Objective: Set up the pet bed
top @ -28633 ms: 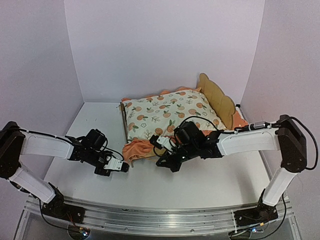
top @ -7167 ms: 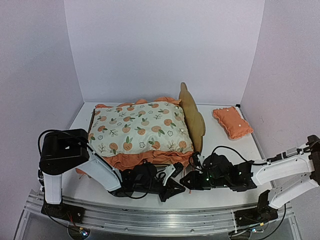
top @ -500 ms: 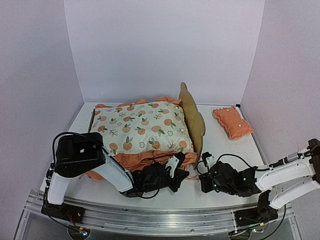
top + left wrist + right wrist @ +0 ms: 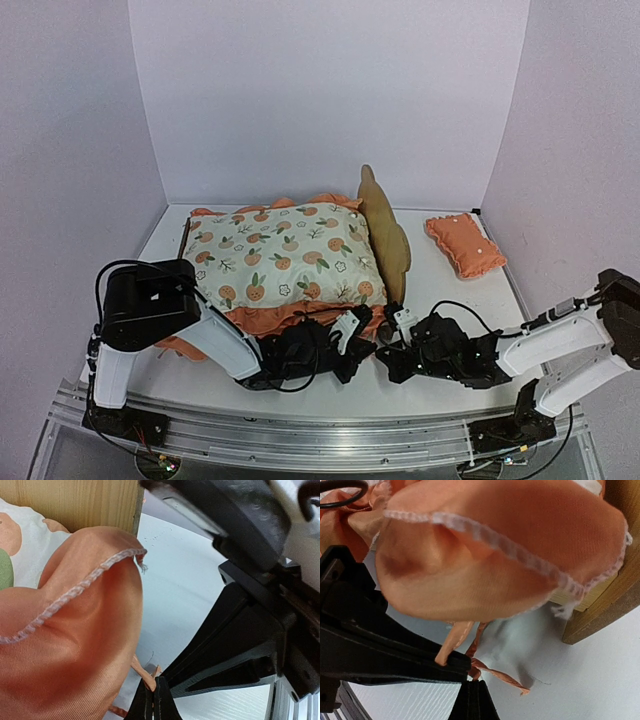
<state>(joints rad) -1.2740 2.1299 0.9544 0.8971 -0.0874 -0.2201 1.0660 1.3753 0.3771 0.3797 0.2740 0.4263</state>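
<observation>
The pet bed (image 4: 386, 240) stands mid-table with its plywood headboard upright on the right. The orange-print mattress pad (image 4: 280, 255) lies on it and hides the felt base. My left gripper (image 4: 362, 343) and right gripper (image 4: 388, 350) meet at the bed's front right corner. In the left wrist view my left gripper (image 4: 154, 700) is shut on a thin orange ribbon tie (image 4: 145, 677) under the pad's ruffle (image 4: 85, 630). In the right wrist view my right gripper (image 4: 473, 690) is shut on another ribbon strand (image 4: 492, 670) beside the wooden corner post (image 4: 600, 615).
The small orange pillow (image 4: 465, 243) lies on the table at the right, behind the headboard. A thin wooden rail (image 4: 184, 240) shows at the bed's left end. The ruffle (image 4: 175, 348) overhangs the front left corner. Walls close in on three sides.
My right gripper has moved left, up against my left gripper at the bed's front right corner. The left arm has shifted slightly. Bed, pad and pillow have not moved.
</observation>
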